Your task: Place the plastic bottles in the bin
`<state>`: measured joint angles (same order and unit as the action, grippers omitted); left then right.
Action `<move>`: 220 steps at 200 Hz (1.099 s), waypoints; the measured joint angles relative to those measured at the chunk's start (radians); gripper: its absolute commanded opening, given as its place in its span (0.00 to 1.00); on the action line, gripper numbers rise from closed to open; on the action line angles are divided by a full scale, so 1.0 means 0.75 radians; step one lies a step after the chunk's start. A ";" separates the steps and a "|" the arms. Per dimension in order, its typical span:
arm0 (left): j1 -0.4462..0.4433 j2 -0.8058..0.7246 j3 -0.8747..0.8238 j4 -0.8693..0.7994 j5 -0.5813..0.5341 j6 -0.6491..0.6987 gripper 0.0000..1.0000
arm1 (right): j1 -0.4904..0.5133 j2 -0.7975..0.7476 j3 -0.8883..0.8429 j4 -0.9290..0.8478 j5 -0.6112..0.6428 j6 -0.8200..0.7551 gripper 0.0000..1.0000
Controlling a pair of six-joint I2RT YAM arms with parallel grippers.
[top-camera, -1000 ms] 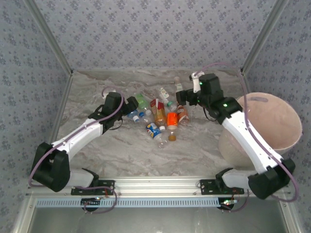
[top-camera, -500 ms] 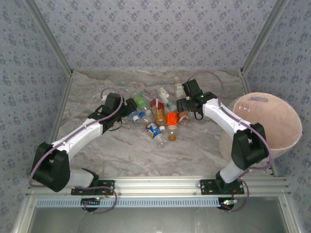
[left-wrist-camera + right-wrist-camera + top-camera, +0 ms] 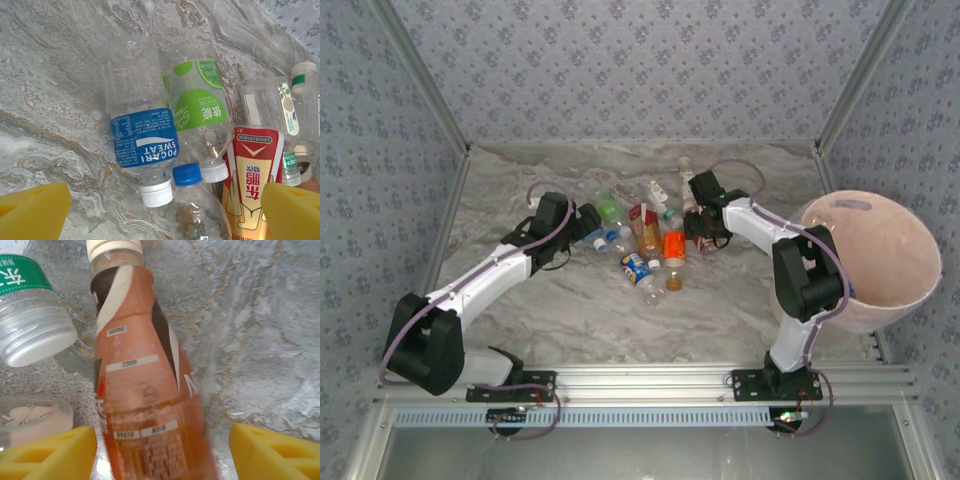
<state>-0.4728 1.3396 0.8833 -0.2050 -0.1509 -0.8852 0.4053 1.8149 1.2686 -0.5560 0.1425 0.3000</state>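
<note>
Currently, right gripper [image 3: 162,434]: jaws apart, yellow pads on either side of a lying brown bottle [image 3: 140,390]; bare stone shows between the bottle and one pad, so there is no grip.
Left gripper [image 3: 165,200]: spread wide, holding nothing, poised over the left side of the heap.
Under the left gripper: a clear blue-label bottle [image 3: 142,140] with a white cap, lying against a green-label bottle [image 3: 197,105].
Bottles [image 3: 645,235]: one loose heap mid-table, between the two grippers.
Bin [image 3: 880,250]: pale pink, at the table's right edge, apart from the heap.
Surface: table [image 3: 570,310] with grey and beige marble veining.
Room: walls [image 3: 640,70] papered blue-grey with small flower motifs; metal rail [image 3: 650,378] along the near edge.
Writing: the blue label reads "POCARI SWEAT"; the green label carries lime pictures and Chinese characters; a red and cream label [image 3: 250,175] also bears Chinese characters; the brown bottle's print is too blurred to read.
</note>
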 measured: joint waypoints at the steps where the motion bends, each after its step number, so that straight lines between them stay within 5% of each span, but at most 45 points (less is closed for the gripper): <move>1: 0.000 0.000 0.000 0.000 0.000 0.000 0.98 | 0.000 0.003 0.000 0.001 -0.004 0.001 0.72; 81: 0.000 0.014 0.004 -0.007 0.001 0.001 0.98 | -0.007 0.165 0.082 0.032 -0.062 -0.016 0.73; 137: 0.000 0.019 0.004 -0.007 0.001 0.001 0.98 | -0.014 0.179 0.081 0.031 -0.050 -0.041 0.62; 220: 0.000 0.111 0.013 -0.007 0.011 -0.023 0.98 | -0.014 -0.357 0.002 0.069 0.040 -0.107 0.54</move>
<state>-0.4728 1.4227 0.8932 -0.2104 -0.1429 -0.9024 0.3950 1.5475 1.2701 -0.5041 0.1726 0.2195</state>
